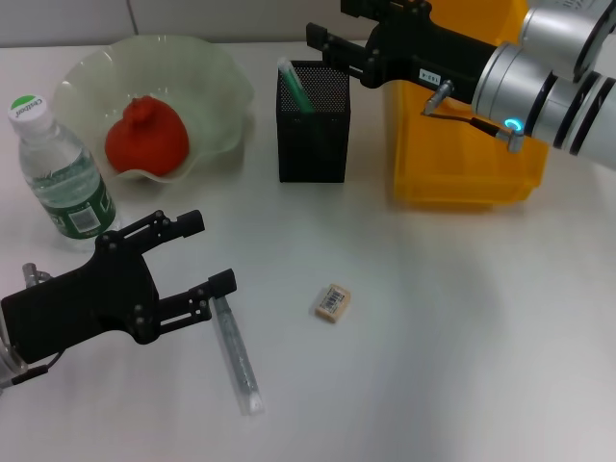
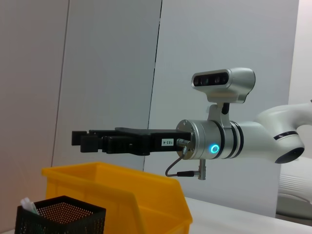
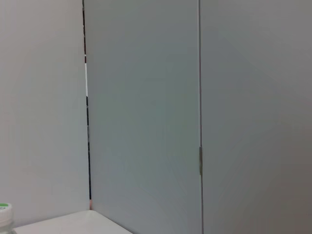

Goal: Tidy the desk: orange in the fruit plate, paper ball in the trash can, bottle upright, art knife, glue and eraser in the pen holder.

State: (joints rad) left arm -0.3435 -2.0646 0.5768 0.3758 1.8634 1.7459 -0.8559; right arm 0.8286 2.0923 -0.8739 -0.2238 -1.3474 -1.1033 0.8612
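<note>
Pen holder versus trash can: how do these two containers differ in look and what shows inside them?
The pen holder is black metal mesh; the trash can is solid bright yellow plastic. The pen holder is narrow and taller than wide; the trash can is much broader. A white-tipped green item stands in the pen holder; the trash can's inside is mostly hidden by the right gripper above it. Both stand upright, side by side, open-topped.

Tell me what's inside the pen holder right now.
A white-tipped green stick-like item leans in a back corner of the pen holder. The mesh walls hide its lower part and the bottom. The eraser lies outside on the table.
</note>
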